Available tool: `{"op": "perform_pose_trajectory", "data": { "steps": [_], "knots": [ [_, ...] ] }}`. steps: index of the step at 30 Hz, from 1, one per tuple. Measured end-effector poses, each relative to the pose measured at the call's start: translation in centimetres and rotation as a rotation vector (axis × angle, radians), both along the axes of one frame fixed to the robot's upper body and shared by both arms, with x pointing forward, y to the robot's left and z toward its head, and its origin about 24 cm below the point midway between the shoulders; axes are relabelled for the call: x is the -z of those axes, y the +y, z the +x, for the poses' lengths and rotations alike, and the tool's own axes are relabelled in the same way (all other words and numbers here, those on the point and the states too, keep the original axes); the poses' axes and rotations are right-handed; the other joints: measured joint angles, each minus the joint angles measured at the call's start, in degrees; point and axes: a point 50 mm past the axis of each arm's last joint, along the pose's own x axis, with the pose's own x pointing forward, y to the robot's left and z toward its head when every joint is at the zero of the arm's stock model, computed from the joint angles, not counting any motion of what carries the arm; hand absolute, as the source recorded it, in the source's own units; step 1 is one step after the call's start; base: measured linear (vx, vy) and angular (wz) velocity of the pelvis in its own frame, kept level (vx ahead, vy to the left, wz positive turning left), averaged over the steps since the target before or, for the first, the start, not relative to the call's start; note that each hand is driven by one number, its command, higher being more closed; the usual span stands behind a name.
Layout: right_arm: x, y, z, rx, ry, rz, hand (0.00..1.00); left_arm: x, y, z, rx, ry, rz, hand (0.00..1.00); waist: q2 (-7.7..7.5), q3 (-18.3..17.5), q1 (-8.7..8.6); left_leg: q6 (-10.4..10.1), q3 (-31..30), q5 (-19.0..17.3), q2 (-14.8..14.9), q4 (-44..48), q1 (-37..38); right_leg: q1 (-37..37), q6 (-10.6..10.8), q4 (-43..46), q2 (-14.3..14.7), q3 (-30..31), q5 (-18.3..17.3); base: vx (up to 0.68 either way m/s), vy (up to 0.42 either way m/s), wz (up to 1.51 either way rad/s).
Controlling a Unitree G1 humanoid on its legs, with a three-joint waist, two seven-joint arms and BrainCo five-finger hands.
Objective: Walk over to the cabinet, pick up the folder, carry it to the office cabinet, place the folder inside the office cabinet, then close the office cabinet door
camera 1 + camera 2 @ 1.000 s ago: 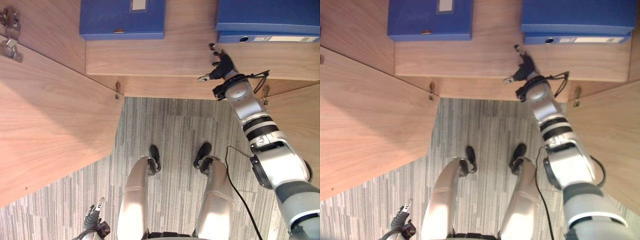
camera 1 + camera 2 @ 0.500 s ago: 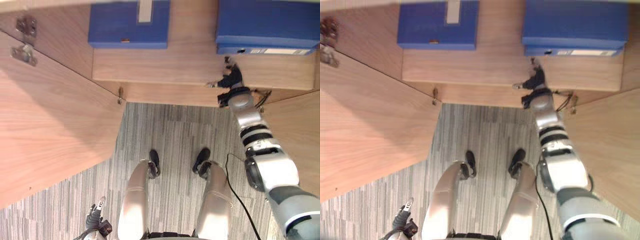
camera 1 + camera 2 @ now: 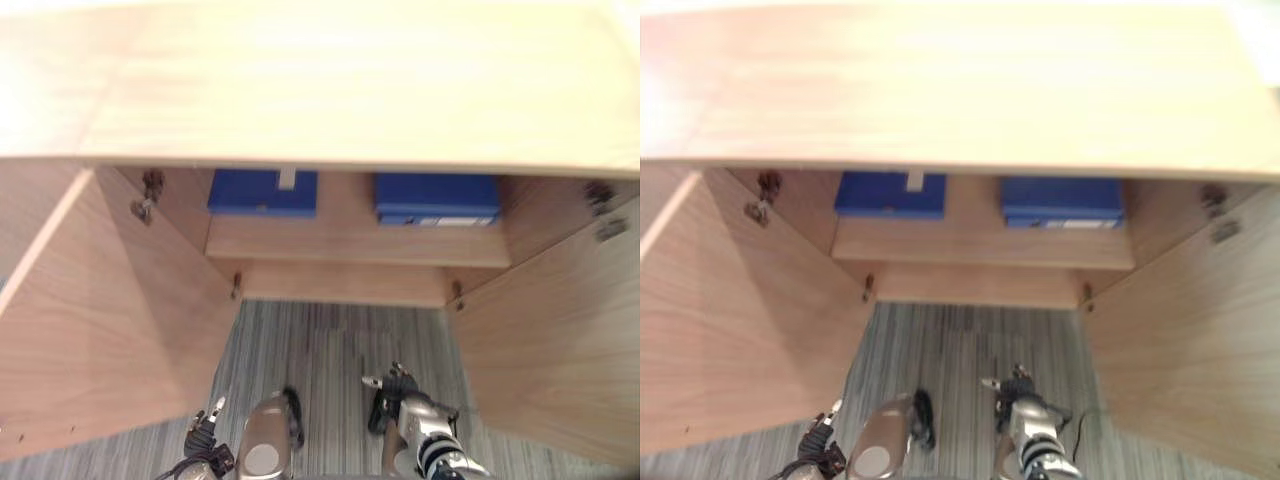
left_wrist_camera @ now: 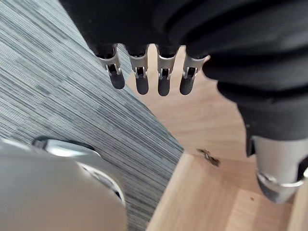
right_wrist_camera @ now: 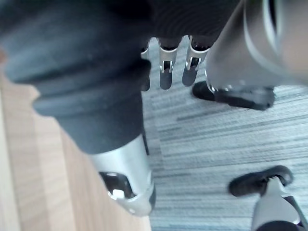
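Note:
Two blue folders lie flat on the low shelf of the open wooden cabinet [image 3: 320, 90]: one on the left [image 3: 262, 190], one on the right [image 3: 437, 197] with a white label along its front edge. My right hand [image 3: 392, 385] hangs low over the carpet, well in front of the shelf and apart from the folders; in the right wrist view its fingers [image 5: 166, 72] are straight and hold nothing. Down at the lower left is my left hand [image 3: 205, 432], with straight, empty fingers [image 4: 149, 82] near the left door.
Both cabinet doors stand swung out, the left door [image 3: 100, 320] and the right door [image 3: 550, 340], framing a strip of grey striped carpet [image 3: 330, 340]. Metal hinges [image 3: 148, 195] show inside the upper corners. The cabinet's top panel overhangs the shelf.
The camera has tilted up and drawn back, so the cabinet top now shows. My right hand has pulled back from the shelf by the right folder.

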Motion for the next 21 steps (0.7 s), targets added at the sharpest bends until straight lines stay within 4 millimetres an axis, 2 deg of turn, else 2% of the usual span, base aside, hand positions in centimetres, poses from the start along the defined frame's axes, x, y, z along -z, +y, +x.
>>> {"op": "perform_pose_trajectory", "data": {
  "steps": [2, 5, 8, 16, 21],
  "knots": [
    [1.2, -0.7, -3.0, 0.047, 0.062, 0.005, 0.00, 0.4, -0.7, -0.4, 0.041, 0.035, 0.001, 0.00, -1.39, -4.0, -0.07, -0.3, 2.4, 0.1, 0.3, -3.5, 5.0, 3.5, -0.3, -2.7, 0.8, 0.6, 0.5, 0.06, -0.031, -0.47],
    [1.7, -0.8, -4.6, 0.052, 0.093, 0.018, 0.00, 0.6, -0.9, -0.5, 0.094, 0.064, 0.025, 0.00, -2.46, -7.6, -0.42, -1.5, 5.2, 0.9, 0.8, -6.9, 9.1, 5.3, -0.3, -5.0, 1.4, 0.7, 1.5, 0.08, -0.044, -0.52],
    [1.9, -1.2, -5.3, 0.098, 0.086, 0.043, 0.00, 0.9, -1.2, -0.7, 0.141, 0.095, 0.035, 0.00, -2.62, -9.0, -0.76, -2.0, 7.7, 2.5, 0.5, -11.2, 13.9, 7.4, 0.0, -6.4, 1.9, 1.6, 1.8, 0.09, -0.050, -0.37],
    [2.2, -1.7, -6.4, 0.226, 0.088, 0.113, 0.00, 1.2, -1.7, -1.1, 0.208, 0.137, 0.055, 0.00, -3.56, -9.8, -0.90, -3.0, 12.3, 6.8, -1.9, -22.7, 24.2, 10.5, 0.2, -7.1, 2.1, 3.6, 1.9, 0.07, 0.001, -0.26],
    [2.4, -1.7, -7.1, 0.253, 0.106, 0.123, 0.00, 1.2, -1.4, -1.3, 0.239, 0.149, 0.077, 0.00, -5.19, -9.6, -0.64, -2.4, 13.6, 8.9, -3.5, -27.5, 28.4, 11.8, 0.4, -6.7, 1.5, 3.6, 1.7, -0.06, 0.026, -0.11]
  ]
}}
